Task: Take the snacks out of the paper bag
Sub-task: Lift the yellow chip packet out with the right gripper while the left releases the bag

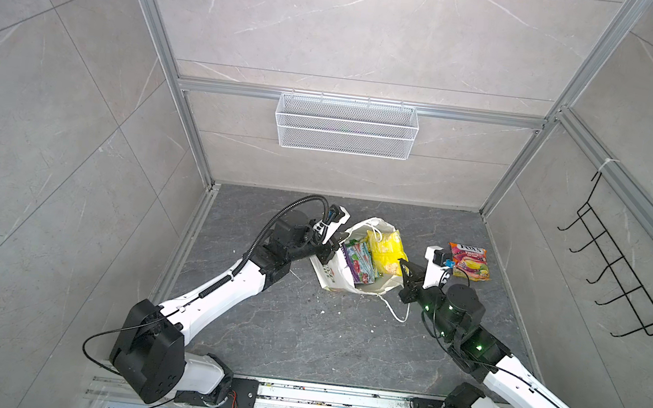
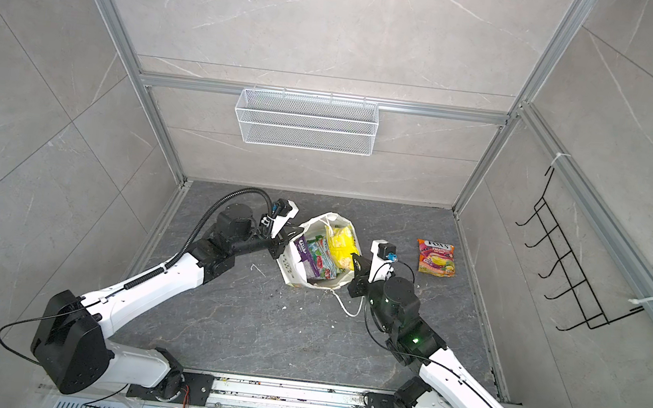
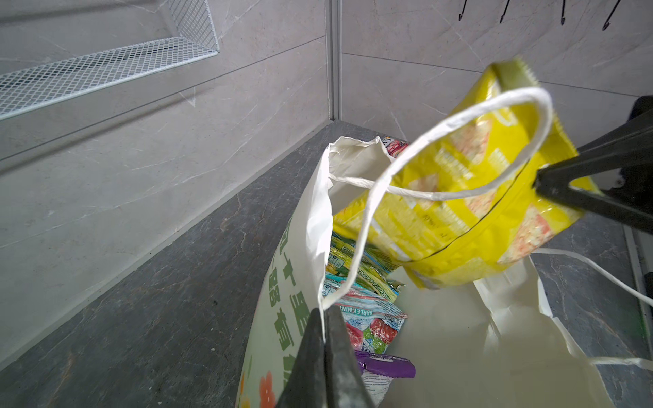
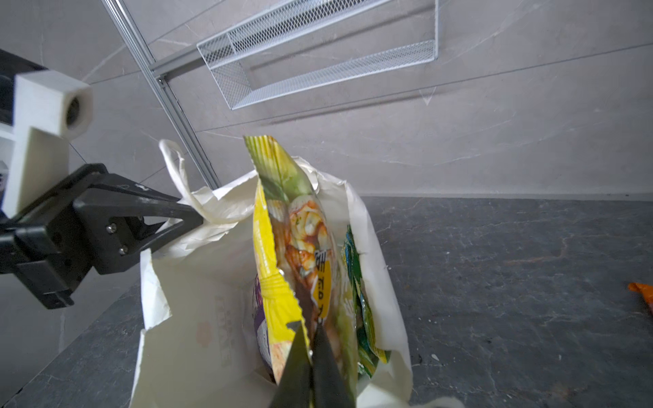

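Here the right pincer pinches just the yellow packet edge, pkt half out of the paper bag; left pincer clamps bag rim. The cord handle hangs right by it & could snag, tip bag, or pkt slips.

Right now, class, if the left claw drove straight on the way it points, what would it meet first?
The left claw pinches the rim of the paper bag; beyond that, probably the teal-red packet lying just past its tips, though depth is unclear.
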